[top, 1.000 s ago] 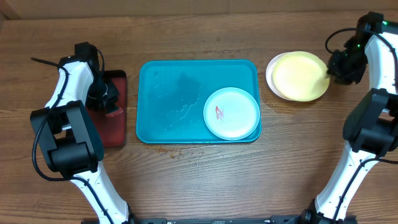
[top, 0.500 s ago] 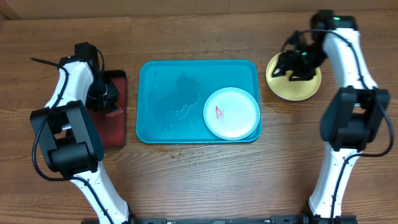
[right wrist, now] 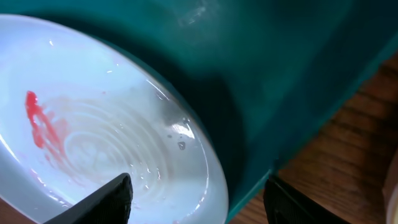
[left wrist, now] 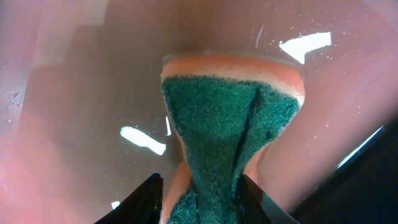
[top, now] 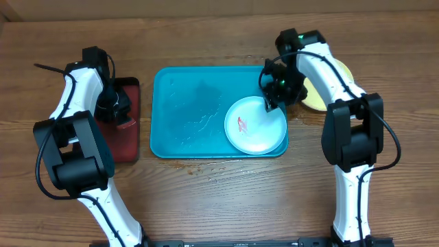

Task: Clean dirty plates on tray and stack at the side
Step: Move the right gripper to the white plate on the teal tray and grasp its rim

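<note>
Only wrist cams show: L fingers [left wrist: 147,200] clamp sponge [left wrist: 227,124]; R fingers [right wrist: 107,203] apart over smeared plate [right wrist: 93,134].

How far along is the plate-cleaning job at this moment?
Done: two stacked plates lie beside the teal tray, the yellow-green one on top. In hand: the left gripper pinches a sponge; the right gripper hangs open over the rim of the pale plate. Left: that plate, on the tray, shows a red smear to clean before stacking.

The right arm [top: 322,65] hides most of the yellow-green plate [top: 314,104]; the left wrist view's edge cuts off the sponge [left wrist: 217,130].
</note>
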Controlling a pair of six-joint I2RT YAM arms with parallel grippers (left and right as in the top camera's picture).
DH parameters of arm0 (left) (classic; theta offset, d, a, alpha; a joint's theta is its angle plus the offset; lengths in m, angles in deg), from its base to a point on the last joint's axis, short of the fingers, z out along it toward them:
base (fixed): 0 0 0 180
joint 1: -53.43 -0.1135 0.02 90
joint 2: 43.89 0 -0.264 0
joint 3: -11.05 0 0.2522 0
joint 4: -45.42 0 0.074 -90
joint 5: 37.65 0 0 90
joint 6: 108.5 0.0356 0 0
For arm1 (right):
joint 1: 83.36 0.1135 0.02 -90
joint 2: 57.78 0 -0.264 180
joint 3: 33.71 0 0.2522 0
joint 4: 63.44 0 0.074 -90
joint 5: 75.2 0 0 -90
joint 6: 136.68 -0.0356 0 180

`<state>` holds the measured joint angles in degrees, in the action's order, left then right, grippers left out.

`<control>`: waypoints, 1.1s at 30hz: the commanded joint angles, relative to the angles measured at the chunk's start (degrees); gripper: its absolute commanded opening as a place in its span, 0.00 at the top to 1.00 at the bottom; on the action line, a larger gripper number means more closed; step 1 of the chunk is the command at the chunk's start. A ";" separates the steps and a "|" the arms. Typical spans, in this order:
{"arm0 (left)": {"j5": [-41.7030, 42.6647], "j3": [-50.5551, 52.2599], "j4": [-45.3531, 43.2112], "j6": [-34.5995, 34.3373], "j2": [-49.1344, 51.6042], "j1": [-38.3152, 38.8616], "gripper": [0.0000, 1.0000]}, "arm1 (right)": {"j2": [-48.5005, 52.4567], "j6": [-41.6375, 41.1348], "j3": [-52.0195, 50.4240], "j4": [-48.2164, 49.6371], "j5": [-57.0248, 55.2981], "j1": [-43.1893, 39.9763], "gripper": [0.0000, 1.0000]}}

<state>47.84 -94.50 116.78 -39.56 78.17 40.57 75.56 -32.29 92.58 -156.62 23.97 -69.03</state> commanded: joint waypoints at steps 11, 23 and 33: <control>-0.31 0.57 0.04 -0.39 -0.28 -0.35 0.60 | -2.38 -7.52 -0.94 -2.32 -1.64 2.12 0.55; -0.31 0.57 0.17 -0.39 -0.28 -0.35 0.60 | -2.38 -19.85 -8.35 -2.47 -1.55 2.12 0.54; -0.28 0.57 0.22 -0.39 -0.28 -0.35 0.61 | -2.38 -26.40 -10.01 -1.86 -1.42 2.12 0.69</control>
<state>47.84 -94.50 116.80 -39.56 78.17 40.57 74.88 -55.61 83.14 -159.13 23.31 -66.61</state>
